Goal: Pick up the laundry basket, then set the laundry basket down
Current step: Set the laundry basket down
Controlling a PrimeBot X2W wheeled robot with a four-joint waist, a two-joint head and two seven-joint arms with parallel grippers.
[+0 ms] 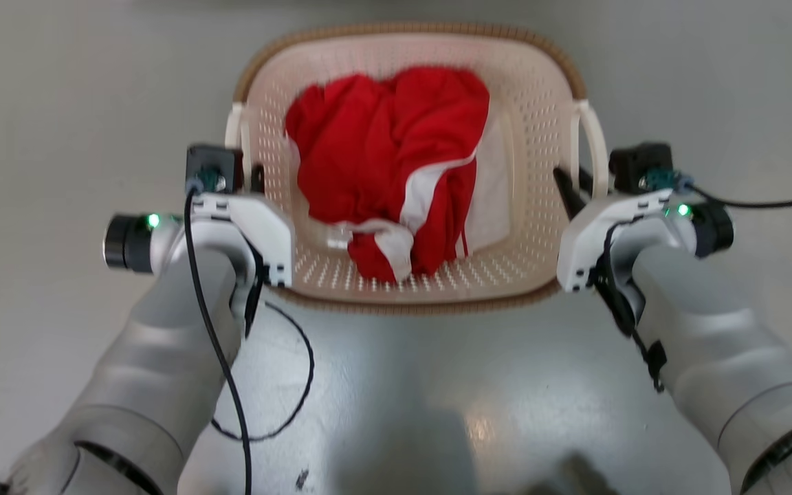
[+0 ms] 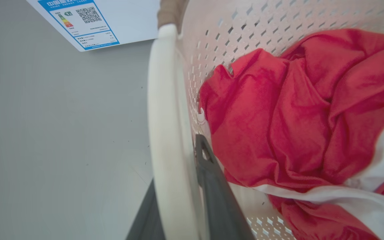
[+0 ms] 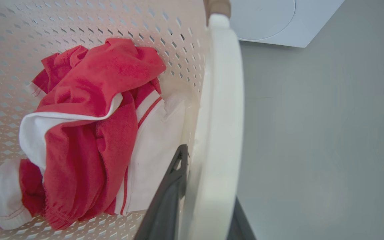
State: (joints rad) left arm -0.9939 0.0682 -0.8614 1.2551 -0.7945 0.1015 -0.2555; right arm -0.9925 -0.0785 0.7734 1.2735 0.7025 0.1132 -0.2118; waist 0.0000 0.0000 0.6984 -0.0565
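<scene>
2 symmetric grips: left gripper point(image 1: 249, 180) fingers closed on left loop handle point(image 2: 165, 133), right gripper point(image 1: 577, 184) likewise on right loop handle point(image 3: 218, 133), so the laundry basket point(image 1: 547, 137) likely carries level, red-and-white clothes point(image 1: 382, 151) centred.

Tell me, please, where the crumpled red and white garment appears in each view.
Head view: crumpled red and white cloth garment at centre, inside the cream-white perforated plastic laundry basket.
Left wrist view: garment at right, beside the left white loop handle.
Right wrist view: garment left of centre, beside the right white loop handle.
Shared landmark: the basket's perforated wall behind the garment.
</scene>
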